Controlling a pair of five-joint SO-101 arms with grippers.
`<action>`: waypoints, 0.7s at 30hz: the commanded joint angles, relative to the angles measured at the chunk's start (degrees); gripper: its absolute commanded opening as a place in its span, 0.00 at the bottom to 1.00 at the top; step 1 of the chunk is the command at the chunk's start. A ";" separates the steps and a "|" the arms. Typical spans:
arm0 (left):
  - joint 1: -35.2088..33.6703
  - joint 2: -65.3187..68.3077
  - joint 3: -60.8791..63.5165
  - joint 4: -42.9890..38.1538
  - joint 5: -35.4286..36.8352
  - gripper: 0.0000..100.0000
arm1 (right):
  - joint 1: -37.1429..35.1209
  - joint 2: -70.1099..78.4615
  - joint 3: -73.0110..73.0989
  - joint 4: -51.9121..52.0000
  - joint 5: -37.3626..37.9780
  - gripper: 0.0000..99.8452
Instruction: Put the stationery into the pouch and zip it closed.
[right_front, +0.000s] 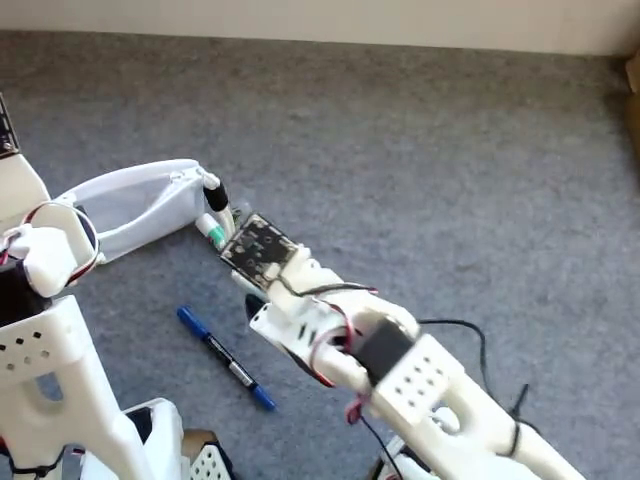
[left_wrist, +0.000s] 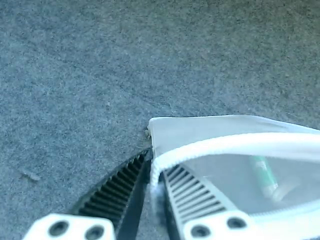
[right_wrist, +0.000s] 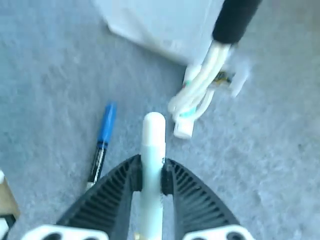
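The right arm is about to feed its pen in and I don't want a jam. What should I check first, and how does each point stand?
1. Left tool clamped on the pouch edge: ok.
2. Right tool shut on the white pen: ok.
3. White pen aimed at the pouch end: ok.
4. Pouch mouth open wide enough: cannot tell.
5. Loose pens at the mouth fully inside: not ok, they stick out over the carpet.
6. Blue pen packed: not ok, it lies on the carpet.
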 joint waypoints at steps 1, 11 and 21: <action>-0.40 -0.75 -0.13 -0.88 0.53 0.01 | -0.40 -7.69 -2.86 -1.63 -4.75 0.00; -0.40 -0.75 -0.04 -0.79 0.53 0.01 | -0.13 -10.95 -12.62 -13.67 -10.46 0.00; -0.40 -0.75 -0.04 -0.79 0.53 0.01 | -0.31 -10.59 -20.79 -28.09 -10.46 0.00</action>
